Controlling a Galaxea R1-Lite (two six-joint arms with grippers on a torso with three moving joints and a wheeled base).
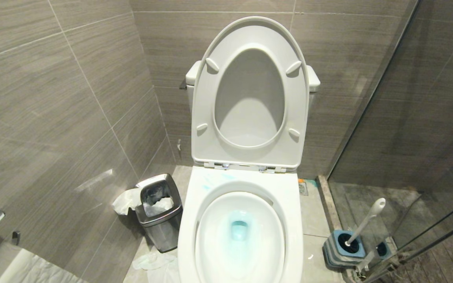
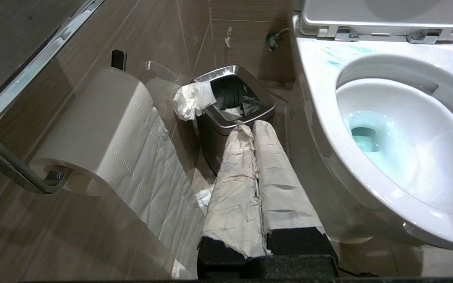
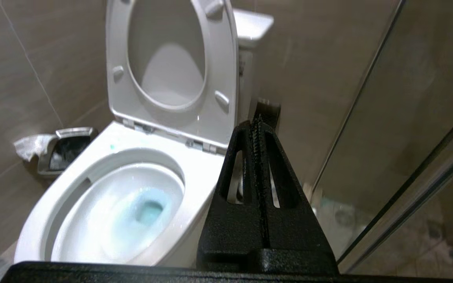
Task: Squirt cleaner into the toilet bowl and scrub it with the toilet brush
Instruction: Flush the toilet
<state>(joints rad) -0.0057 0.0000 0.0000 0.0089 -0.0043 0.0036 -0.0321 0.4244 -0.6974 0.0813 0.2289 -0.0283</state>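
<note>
The left gripper [image 2: 255, 127] is sitting with its two paper-wrapped fingers [image 2: 234, 177] pressed together and holding nothing, low on the left of the toilet bowl [image 2: 372, 173], its tips pointing at the one steel bin [image 2: 230, 118]; the right gripper [image 3: 258, 122] is sitting with its two black fingers [image 3: 279, 177] likewise pressed flat against each other and empty, on the right of the bowl, its tips pointing toward the tank and the far wall; neither gripper is showing in the head view; the single toilet bowl [image 1: 240, 232] is standing in the middle with seat and lid [image 1: 250, 90] both raised against the tank, and the cleaner [image 1: 239, 230] is showing as a pale blue pool at the drain and thin blue smears on the far left of the rim [image 1: 210, 182]; the one toilet brush [image 1: 362, 226] is standing tilted in its blue-grey holder [image 1: 338, 249] on the floor, near right of the bowl, its white handle leaning up to the right, well apart from both grippers; the holder is sitting close against the glass partition [image 1: 407, 118], with a narrow strip of floor between it and the bowl; on the left the bin is nearly touching the bowl's side, crumpled paper [image 1: 126, 200] hanging over its edge; one toilet paper roll [image 2: 100, 129] is hanging on the left wall, its sheet trailing down
</note>
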